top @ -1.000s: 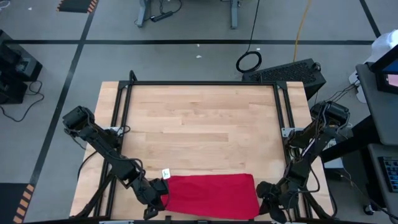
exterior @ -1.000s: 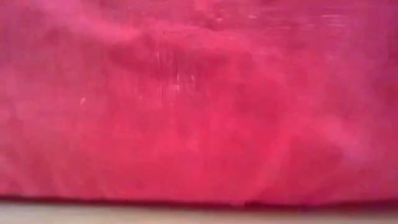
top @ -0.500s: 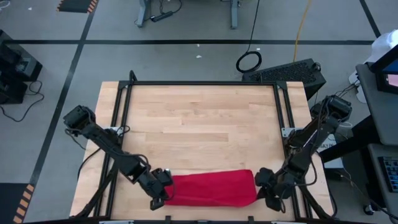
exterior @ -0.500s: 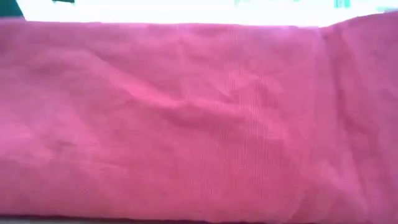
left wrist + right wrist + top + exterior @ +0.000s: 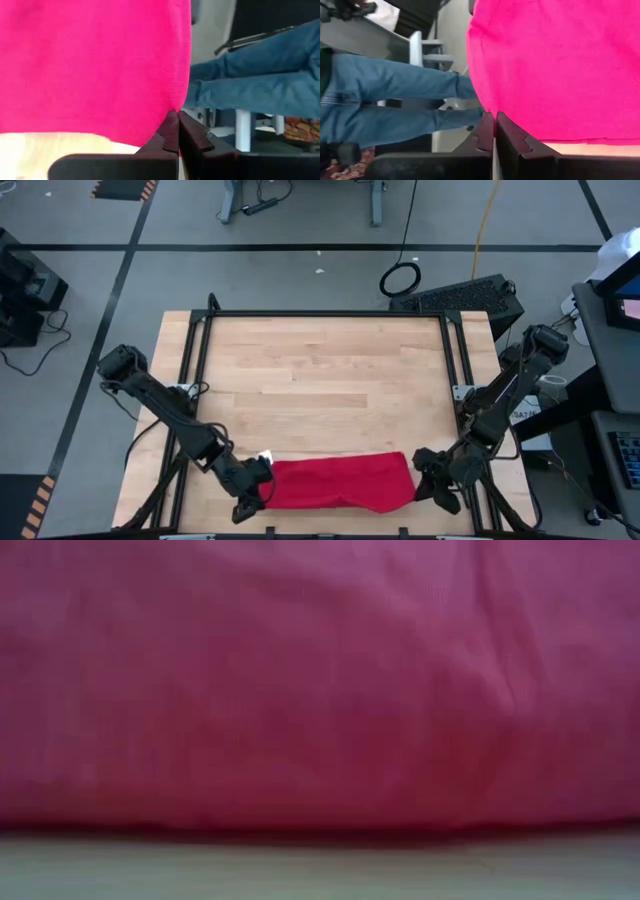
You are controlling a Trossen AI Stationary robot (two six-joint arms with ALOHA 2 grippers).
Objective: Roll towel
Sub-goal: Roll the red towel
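Note:
The red towel (image 5: 340,482) lies as a long band along the table's near edge, and its white tag (image 5: 266,457) is at its far left corner. It fills the low view (image 5: 320,690) down to the table top. My left gripper (image 5: 257,489) is shut on the towel's left end. My right gripper (image 5: 421,484) is shut on its right end. The wrist views show the cloth spread ahead of the shut fingers (image 5: 90,65) (image 5: 560,65). My left gripper pinches a corner of the towel's left end (image 5: 172,111) between its two fingertips, coming from the table's left side. The cloth spreads smooth ahead of the fingers. My right gripper pinches a corner of the towel's right end (image 5: 489,113) between its two fingertips, coming from the table's right side. The cloth spreads smooth ahead of them.
A black frame (image 5: 325,315) runs around the wooden table top (image 5: 320,380), which is bare beyond the towel. A person in blue jeans (image 5: 380,100) stands just off the table and also shows in the left wrist view (image 5: 260,75).
Both grippers have gone toward the table's far edge, staying shut on the towel's ends. They have brought the towel's near edge along, so the towel is narrower from near to far. Its far edge with the tag has stayed in place.

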